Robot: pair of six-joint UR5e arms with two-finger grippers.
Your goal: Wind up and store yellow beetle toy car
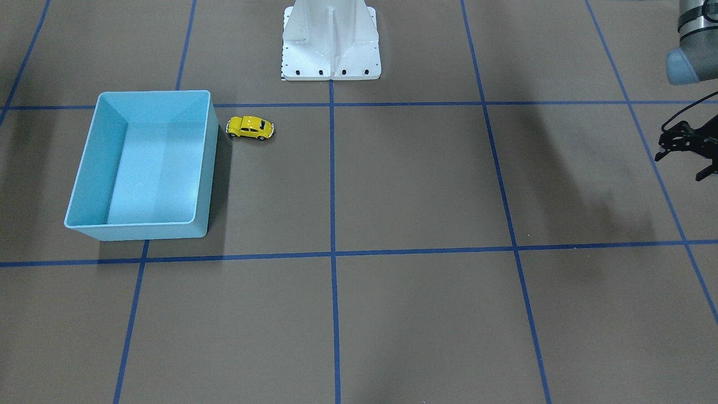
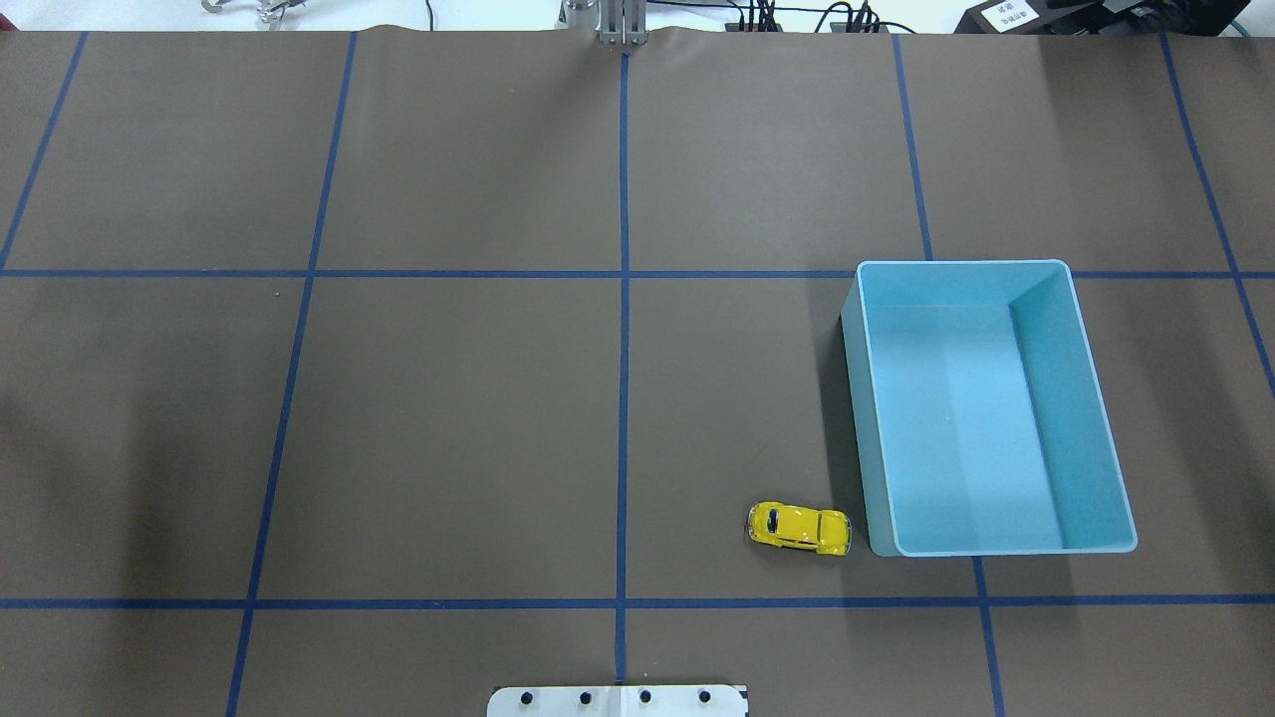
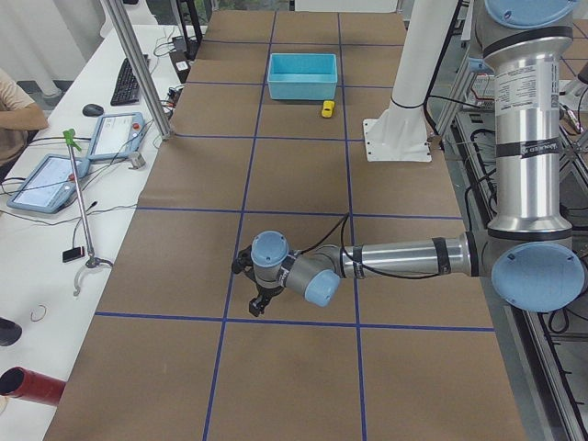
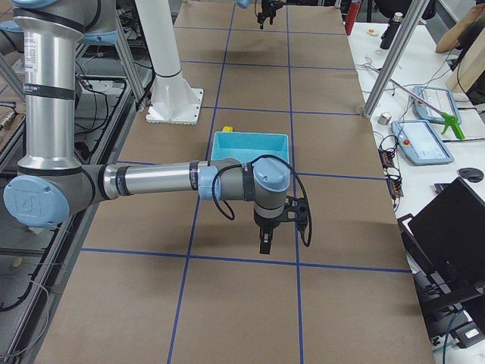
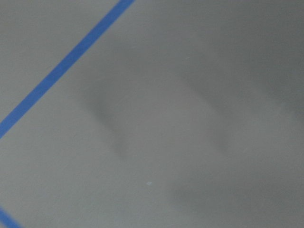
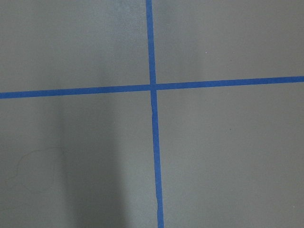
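Overhead exterior: from behind the robot, forward and steeply down, blue bin (image 2: 946, 418) right of centre. Front-facing: from the opposite side, bin at left. Exterior left: from the table (image 3: 294, 175) end far from the bin, looking along it. Exterior right: from the end nearer the bin. Shared by all four: bin and yellow beetle toy car (image 2: 799, 528). Wrist views: close, downward onto tape (image 6: 152, 87).

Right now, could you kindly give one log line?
yellow beetle toy car: beside blue bin, unheld | bin: empty | stored: no
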